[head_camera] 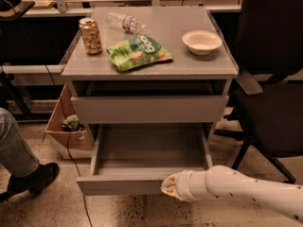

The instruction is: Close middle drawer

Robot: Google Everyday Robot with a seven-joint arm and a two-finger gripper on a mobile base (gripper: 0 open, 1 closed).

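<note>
Wide, shallow grey metal middle drawer (150, 148) standing pulled out beneath the taller-fronted grey drawer (149, 109), with the robot's cream-coloured gripper (169, 187) at the right end of its front panel, closed.

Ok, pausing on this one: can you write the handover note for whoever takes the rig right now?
Gripper: low at the right part of the middle drawer's front panel and seemingly against it, with the arm reaching in from the right.
Middle drawer: pulled far out, its tray fully exposed.
Upper drawer: almost in, not part of the job.
On the cabinet top: can, chip bag, bowl, bottle.
Done: gripper placed at the panel.
Left: push the drawer all the way in, then back off.
</note>
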